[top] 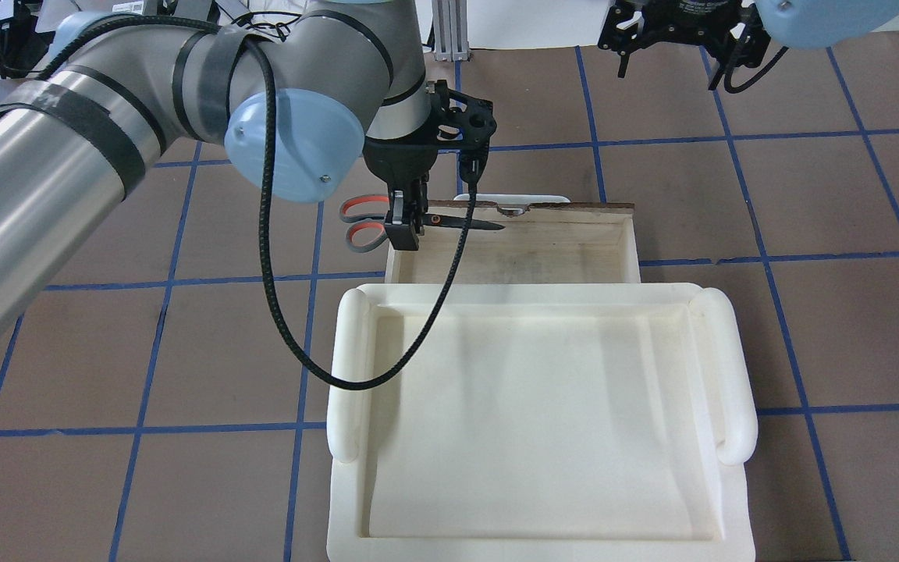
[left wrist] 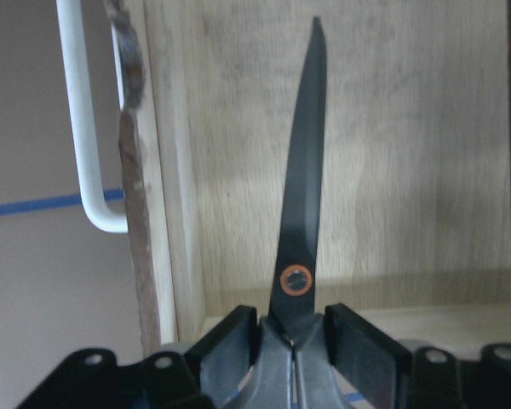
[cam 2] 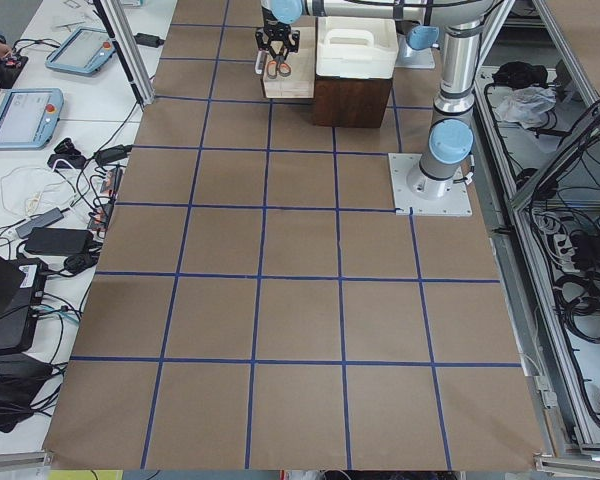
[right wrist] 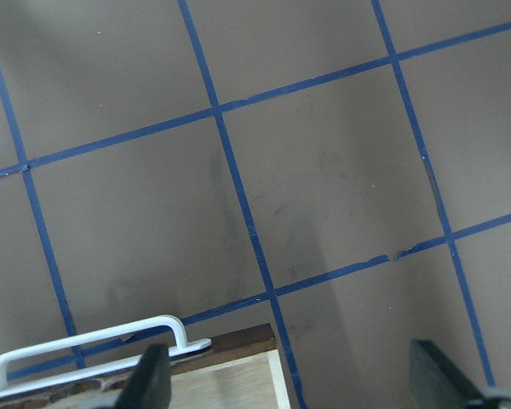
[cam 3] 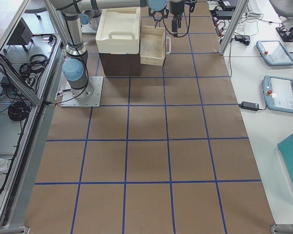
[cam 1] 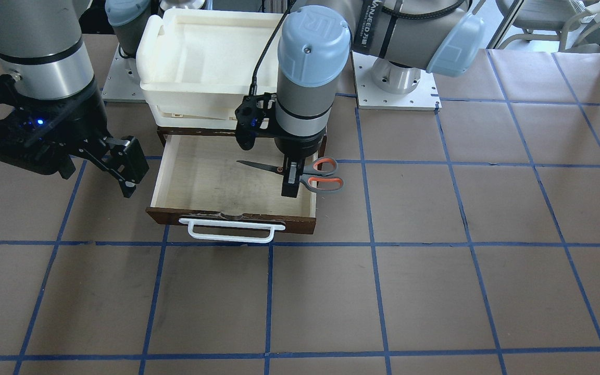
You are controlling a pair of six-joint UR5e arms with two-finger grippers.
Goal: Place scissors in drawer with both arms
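Fingers of the left gripper are closed on the scissors, clamping the neck just behind the orange-ringed pivot, one pad on each side. Blades are shut and point across the pale floor of the drawer, roughly parallel to its front panel. Front-facing view: the left gripper hangs vertically over the drawer's side wall on the robot's left; the blades reach inward over the interior, while the grey and orange handle loops of the scissors project outward past that wall, over the table. Whether the scissors touch the wall cannot be determined. The drawer is pulled open, its white handle facing away from the robot. A white tray sits on top of the cabinet behind it. The right gripper is spread wide and holds nothing; it hovers over the table just beyond the drawer's front corner on the robot's right.
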